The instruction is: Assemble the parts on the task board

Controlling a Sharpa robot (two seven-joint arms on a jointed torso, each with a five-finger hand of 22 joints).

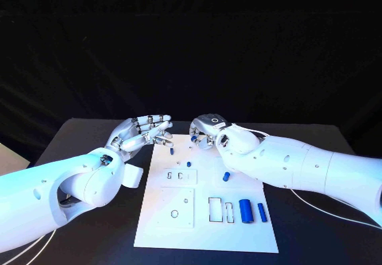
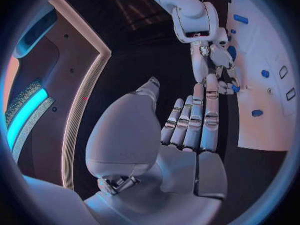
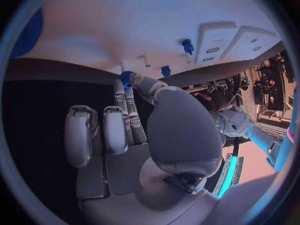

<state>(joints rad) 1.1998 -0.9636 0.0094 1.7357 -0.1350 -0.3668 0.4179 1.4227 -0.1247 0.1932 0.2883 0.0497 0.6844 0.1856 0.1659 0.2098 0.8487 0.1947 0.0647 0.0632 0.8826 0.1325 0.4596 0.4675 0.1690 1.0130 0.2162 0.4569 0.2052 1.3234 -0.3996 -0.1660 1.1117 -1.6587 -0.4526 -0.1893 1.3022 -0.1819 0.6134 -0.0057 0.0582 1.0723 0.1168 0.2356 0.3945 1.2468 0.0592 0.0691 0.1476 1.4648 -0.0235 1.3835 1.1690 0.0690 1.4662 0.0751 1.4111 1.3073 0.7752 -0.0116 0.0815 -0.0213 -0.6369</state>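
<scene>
The white task board (image 1: 207,232) lies in the middle of the black table. My right hand (image 1: 208,130) hovers at the board's far edge. In the right wrist view its thumb and a fingertip pinch a small blue part (image 3: 127,78) just over the board (image 3: 125,25). My left hand (image 1: 145,132) is held above the board's far left corner with its fingers stretched out and nothing in them. Small blue parts stand on the board's far half (image 1: 171,150) (image 1: 189,164) (image 1: 226,176). Two blue cylinders (image 1: 246,211) (image 1: 262,212) lie at the near right.
Raised white plates with slots (image 1: 180,176) and holes (image 1: 176,207) sit on the board's left half, and rectangular cutouts (image 1: 216,209) lie beside the cylinders. A white block (image 1: 133,176) off the board's left edge is part of my left arm. Bare black table (image 1: 318,243) surrounds the board.
</scene>
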